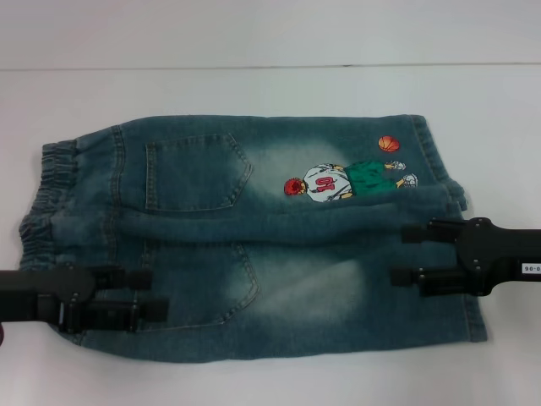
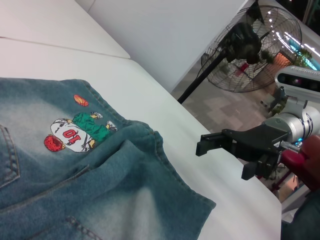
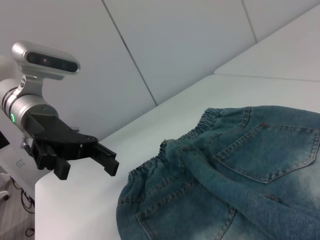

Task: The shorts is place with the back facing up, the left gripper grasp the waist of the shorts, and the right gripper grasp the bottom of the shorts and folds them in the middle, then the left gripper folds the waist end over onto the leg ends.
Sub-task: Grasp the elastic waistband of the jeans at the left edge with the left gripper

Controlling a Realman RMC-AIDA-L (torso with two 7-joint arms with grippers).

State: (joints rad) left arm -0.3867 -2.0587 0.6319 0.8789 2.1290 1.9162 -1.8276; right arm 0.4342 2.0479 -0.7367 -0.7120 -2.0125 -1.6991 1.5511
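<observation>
**Head view: shorts flat, a tool at each end**

Item: shorts (image 1: 254, 245), back up, flat on the white bench (image 1: 270, 93). Long axis ran side to side; waist (image 1: 51, 190) at the robot's left, leg hems (image 1: 461, 254) at its right.

Left tool (image 1: 135, 296): over the near waist corner, fingers spread, holding nothing. Nearer to the waist.

Right tool (image 1: 414, 254): over the near hem, fingers wide, empty. Nearer to the hems.

Judgement: each tool faced inward along the axis; grasps not yet made. A soft ridge ran along the midline.
</observation>
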